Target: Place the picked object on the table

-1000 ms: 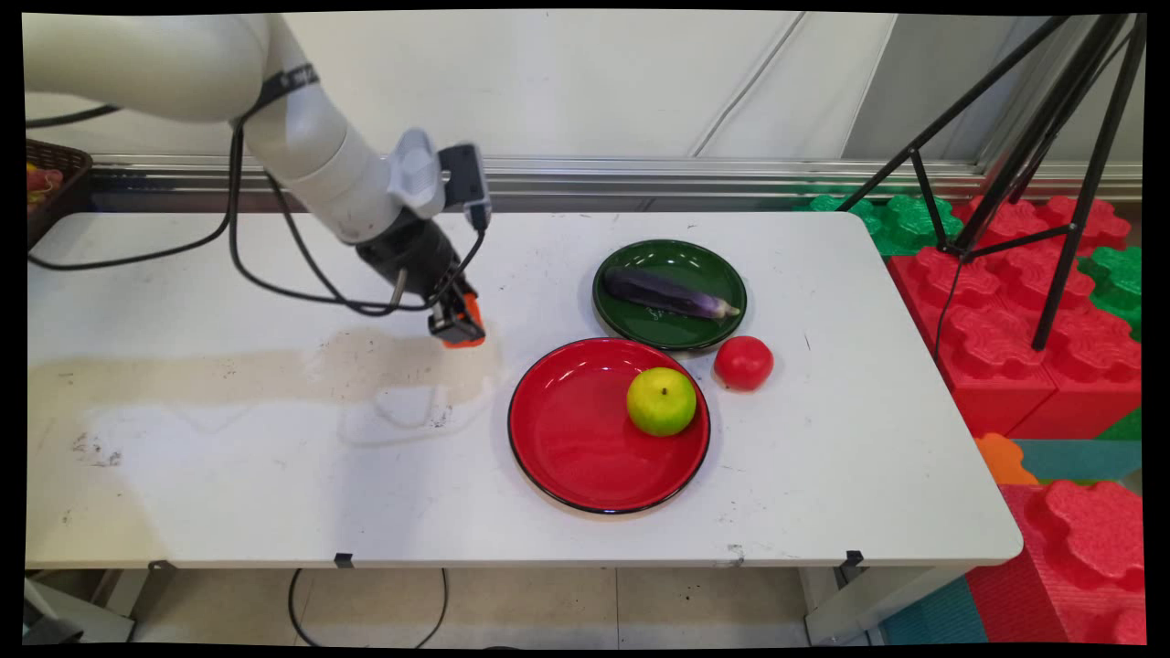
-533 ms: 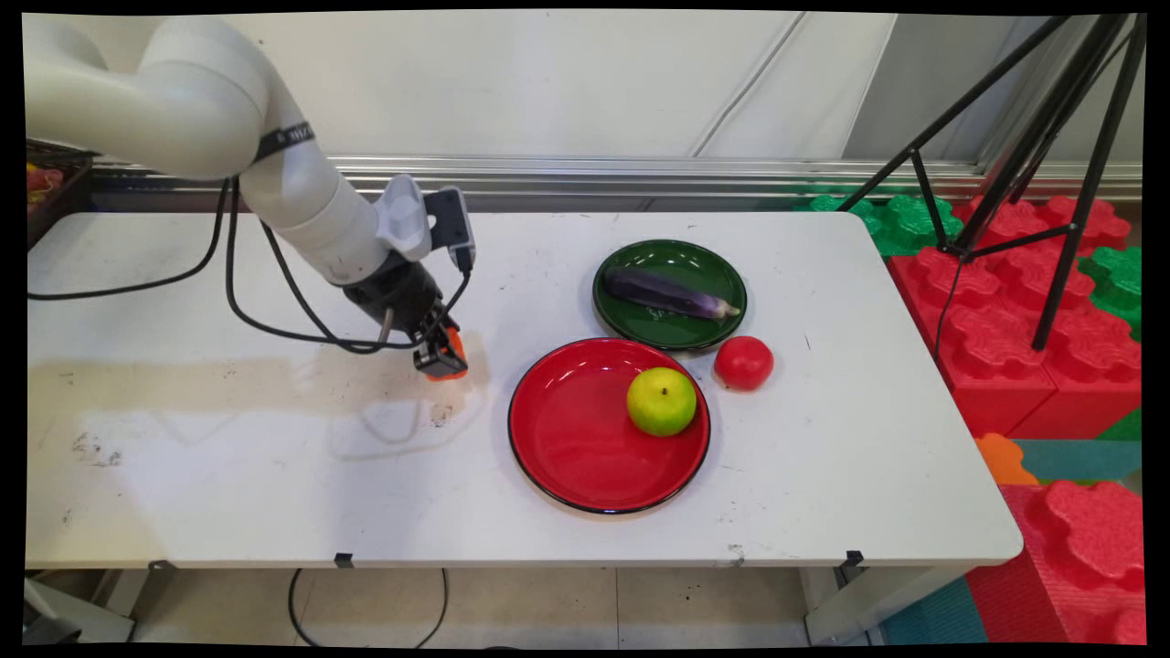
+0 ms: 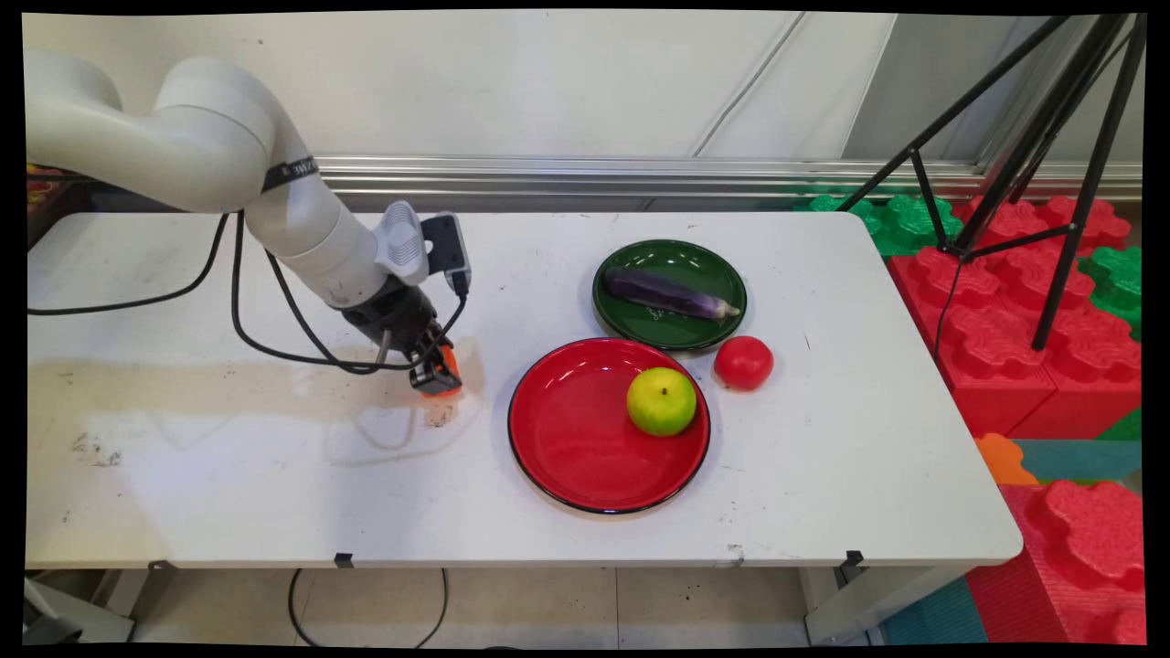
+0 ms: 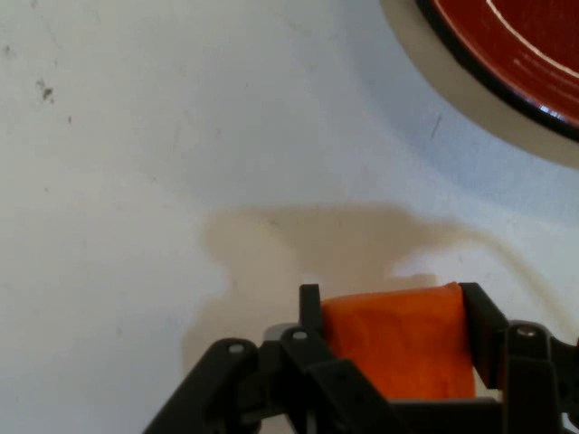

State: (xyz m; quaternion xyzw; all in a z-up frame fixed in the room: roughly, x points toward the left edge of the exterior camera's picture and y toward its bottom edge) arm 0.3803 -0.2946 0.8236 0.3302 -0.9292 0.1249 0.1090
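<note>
My gripper (image 3: pixel 437 373) is shut on an orange block (image 3: pixel 445 366), held just above the white table (image 3: pixel 274 475), left of the red plate (image 3: pixel 567 439). In the hand view the orange block (image 4: pixel 396 339) sits clamped between the two black fingers (image 4: pixel 310 303), with the gripper (image 4: pixel 391 303) over bare table and its shadow. The red plate's rim (image 4: pixel 507 54) shows at the upper right. A green-yellow apple (image 3: pixel 661 400) lies on the red plate's right side.
A dark green plate (image 3: pixel 695 338) behind the red one carries a purple eggplant (image 3: pixel 667 292). A red tomato (image 3: pixel 743 362) rests on the table between the plates' right sides. Black cables (image 3: pixel 274 311) hang from the arm. A tripod (image 3: pixel 1024 164) and foam blocks (image 3: pixel 1033 302) stand right of the table.
The gripper, still shut on the orange block, has moved down and slightly left toward the table surface, closer to the near side.
</note>
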